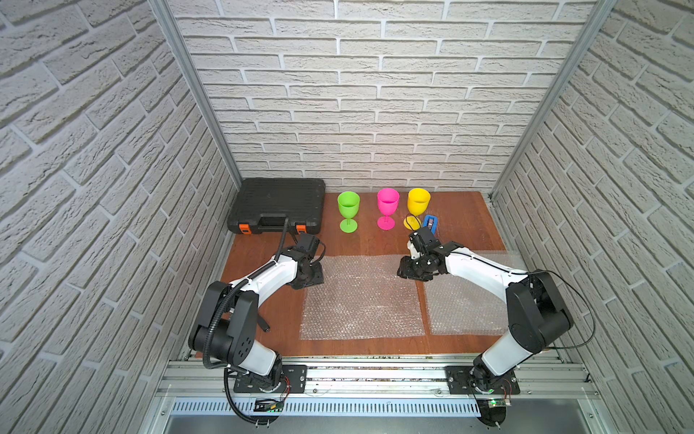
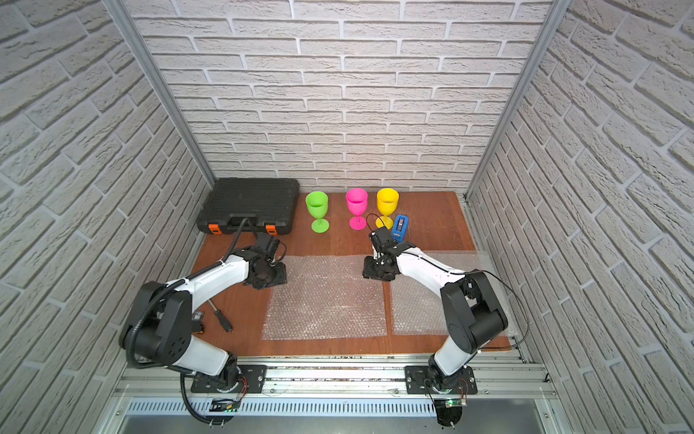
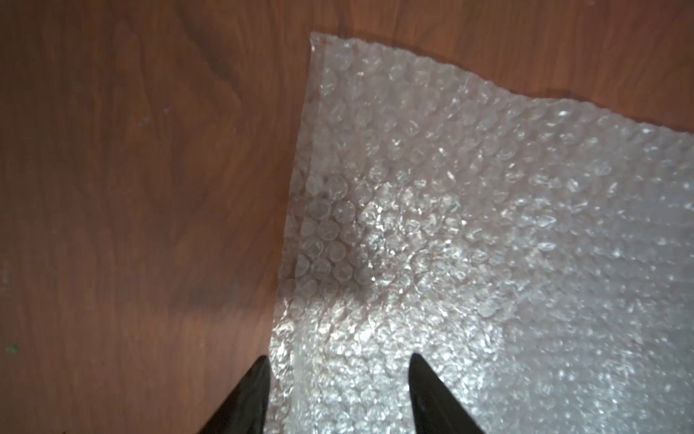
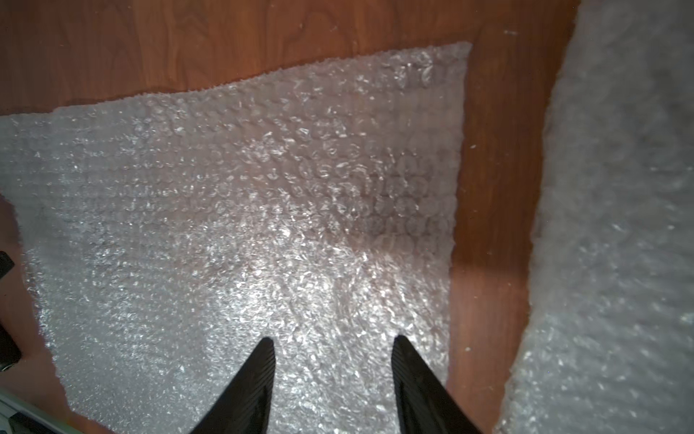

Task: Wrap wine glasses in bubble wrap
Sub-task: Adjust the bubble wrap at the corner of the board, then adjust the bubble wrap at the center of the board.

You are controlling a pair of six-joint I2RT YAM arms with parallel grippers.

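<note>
Wine glasses, the green glass (image 1: 348, 210), pink glass (image 1: 387, 206) and yellow glass (image 1: 418, 203), stand bare and upright at the back of the table (image 1: 462, 225); none is wrapped yet. One bubble wrap sheet (image 1: 362, 297) lies flat nearer the arms, and a second sheet (image 1: 465, 308) lies beside it. The left gripper (image 3: 338, 357) and right gripper (image 4: 332, 338) hang over the first sheet's far corners, jaws apart and empty. All the wrapping is left to do.

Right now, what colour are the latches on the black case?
Orange latches on the black case, best seen in a top view.

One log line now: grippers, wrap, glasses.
left gripper: open, over edge of bubble wrap sheet | right gripper: open, above same sheet | green glass, pink glass, yellow glass: upright, unwrapped
</note>
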